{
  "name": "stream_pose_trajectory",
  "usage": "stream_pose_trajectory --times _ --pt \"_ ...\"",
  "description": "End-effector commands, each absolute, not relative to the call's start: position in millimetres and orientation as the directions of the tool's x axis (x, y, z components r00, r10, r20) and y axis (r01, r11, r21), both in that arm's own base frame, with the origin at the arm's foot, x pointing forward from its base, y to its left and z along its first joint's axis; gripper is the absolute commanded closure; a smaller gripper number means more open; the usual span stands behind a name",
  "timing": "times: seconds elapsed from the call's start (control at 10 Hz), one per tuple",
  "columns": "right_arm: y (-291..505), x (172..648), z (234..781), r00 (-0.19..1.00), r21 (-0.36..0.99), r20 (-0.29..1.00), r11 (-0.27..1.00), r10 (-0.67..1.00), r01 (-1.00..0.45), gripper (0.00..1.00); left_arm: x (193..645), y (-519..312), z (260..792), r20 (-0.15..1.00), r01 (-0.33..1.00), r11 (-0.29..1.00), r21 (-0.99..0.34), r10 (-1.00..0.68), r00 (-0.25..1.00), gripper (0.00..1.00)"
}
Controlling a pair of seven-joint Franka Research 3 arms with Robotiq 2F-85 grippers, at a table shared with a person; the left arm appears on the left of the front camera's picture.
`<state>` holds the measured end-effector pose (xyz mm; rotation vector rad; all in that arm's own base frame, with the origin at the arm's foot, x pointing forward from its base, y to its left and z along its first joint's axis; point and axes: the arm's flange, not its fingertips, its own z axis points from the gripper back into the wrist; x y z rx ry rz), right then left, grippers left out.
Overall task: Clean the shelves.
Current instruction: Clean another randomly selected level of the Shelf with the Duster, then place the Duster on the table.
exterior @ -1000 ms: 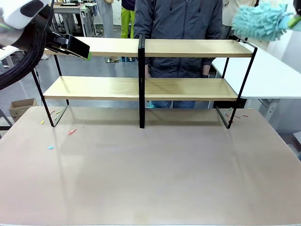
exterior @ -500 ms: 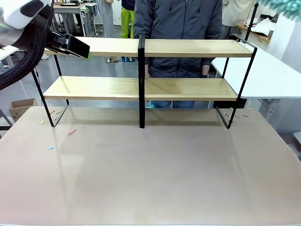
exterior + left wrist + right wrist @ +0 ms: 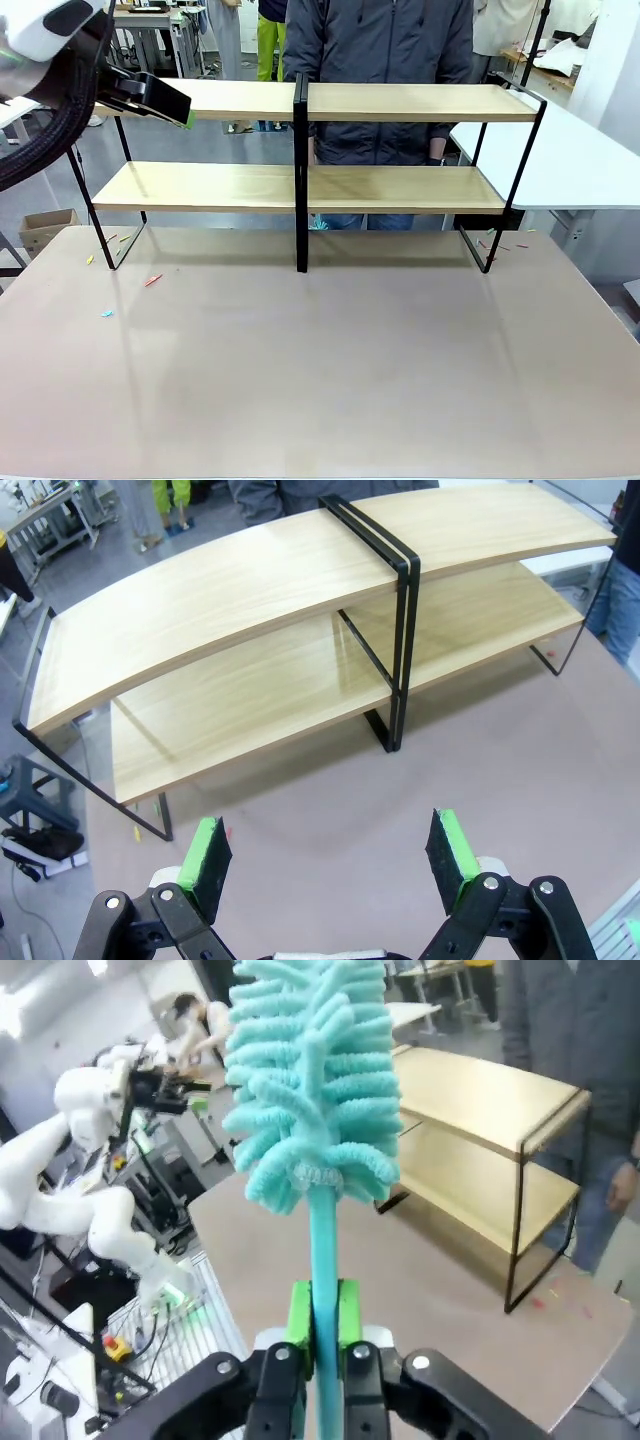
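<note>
— What are your grippers doing?

— My right gripper (image 3: pixel 322 1335) is clamped on the duster (image 3: pixel 312 1090). The thin teal handle runs up between the green pads (image 3: pixel 299 1318), and the fluffy head stands straight out past the fingertips. I judge it is held by the handle's low end so the head has reach over the boards.

— And the left one?

— My left gripper (image 3: pixel 333 852) holds nothing, its fingers spread wide. Just ahead of the pads is bare table (image 3: pixel 420 810). Beyond that, under and in front of the fingers, stand the shelves (image 3: pixel 250 600).

— Where are the shelves from the duster?

— Past the head and off to its right side, well apart. I see their near end: two light boards on a thin black frame. A person (image 3: pixel 590 1080) stands behind them.

— Why is the left gripper parked up there?

— My guess: it hangs by the top board's left end (image 3: pixel 215 98) to stay clear of the sweep. The boards look bare; small coloured scraps (image 3: pixel 152 280) lie on the table by the frame's foot.
</note>
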<state>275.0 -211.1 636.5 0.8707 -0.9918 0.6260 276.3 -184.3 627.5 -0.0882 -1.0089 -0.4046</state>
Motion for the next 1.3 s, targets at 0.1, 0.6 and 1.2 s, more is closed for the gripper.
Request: stream_pose_trajectory --times 0.1,0.6,1.2 --pt "-203.8 262.9 655.8 0.414 0.318 0.905 0.497 0.094 -0.807 0.88 276.1 -183.3 628.0 0.840 0.363 0.924 0.119 -0.288 0.460 0.00" --pt "-203.8 262.9 655.8 0.414 0.318 0.905 0.497 0.094 -0.807 0.88 276.1 -183.3 628.0 0.840 0.363 0.924 0.119 -0.288 0.460 0.00" --pt "-203.8 262.9 655.8 0.414 0.318 0.905 0.497 0.094 -0.807 0.88 276.1 -183.3 628.0 0.840 0.363 0.924 0.119 -0.288 0.460 0.00"
